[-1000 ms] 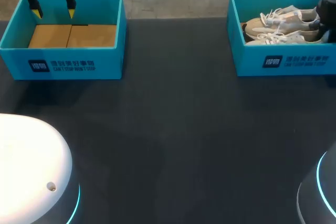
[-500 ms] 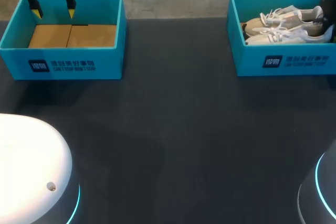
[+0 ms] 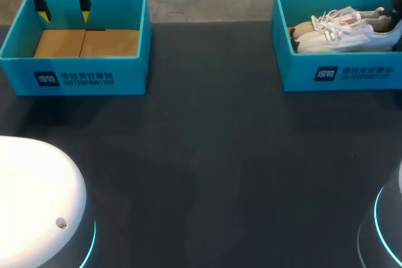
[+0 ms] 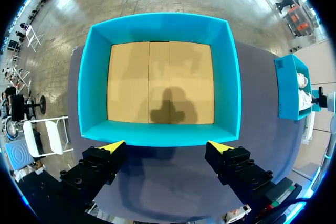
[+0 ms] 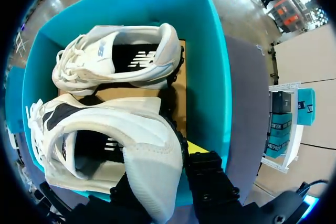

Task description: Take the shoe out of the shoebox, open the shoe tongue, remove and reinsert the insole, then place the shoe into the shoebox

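**Shoe heel clamped by the right fingers, inside its box**

The right gripper (image 5: 165, 167) has both fingers closed on the heel of a white shoe (image 5: 115, 129), one finger on each side. The shoe points away from the gripper and sits inside the right shoebox (image 5: 216, 66). Beyond it, a second shoe (image 5: 121, 59) stands upright on the box floor. The left gripper (image 4: 167, 148) hangs with its fingers spread apart, holding nothing, above one wall of the left shoebox (image 4: 157, 132).
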